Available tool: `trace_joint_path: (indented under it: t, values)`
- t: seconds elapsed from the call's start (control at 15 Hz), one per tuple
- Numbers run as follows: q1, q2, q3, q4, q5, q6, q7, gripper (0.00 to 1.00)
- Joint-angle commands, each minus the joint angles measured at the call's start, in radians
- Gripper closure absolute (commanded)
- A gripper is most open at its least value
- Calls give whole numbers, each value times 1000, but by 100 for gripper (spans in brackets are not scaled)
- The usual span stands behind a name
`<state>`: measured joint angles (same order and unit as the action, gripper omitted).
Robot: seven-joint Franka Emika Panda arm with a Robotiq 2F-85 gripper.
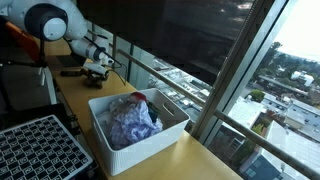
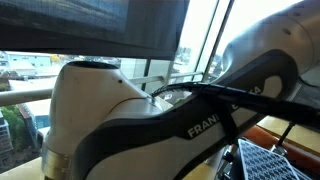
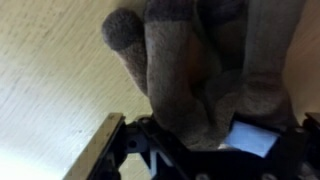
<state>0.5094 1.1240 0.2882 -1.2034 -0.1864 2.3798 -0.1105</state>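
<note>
In the wrist view a brownish plush toy with stubby limbs lies bunched on the pale wooden tabletop [image 3: 50, 80] and fills the space between my jaws. My gripper [image 3: 195, 138] is closing on its lower part. In an exterior view the gripper [image 1: 97, 69] is low over the far end of the wooden counter [image 1: 75, 95], by the window. The toy itself is too small to make out there. In the exterior view beside the robot, the arm [image 2: 150, 110] blocks the gripper.
A white bin [image 1: 172, 127] holding crumpled purple and grey clothes [image 1: 130, 120] stands on the counter nearer the camera. A black gridded board [image 1: 35, 150] sits beside it and also shows in an exterior view [image 2: 262, 160]. Window rails run along the counter's edge.
</note>
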Motion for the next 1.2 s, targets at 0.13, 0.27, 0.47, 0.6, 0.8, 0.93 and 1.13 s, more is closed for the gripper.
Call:
trace_joint_path:
  t: [0.13,0.27,0.47,0.6,0.8,0.93,1.13]
  values:
    - [-59,-79,3,-45,9,-24,-7,93]
    - [-89,-147,-1,-108,5,-9,4,99]
    - [-130,-293,-31,-235,-16,24,44,100]
    - [-147,-390,-65,-318,-29,66,93,100]
    - [-141,-543,-157,-454,-44,135,194,100]
    - [-144,-642,-213,-551,-62,165,268,100]
    - [-153,-785,-287,-700,-115,175,379,100]
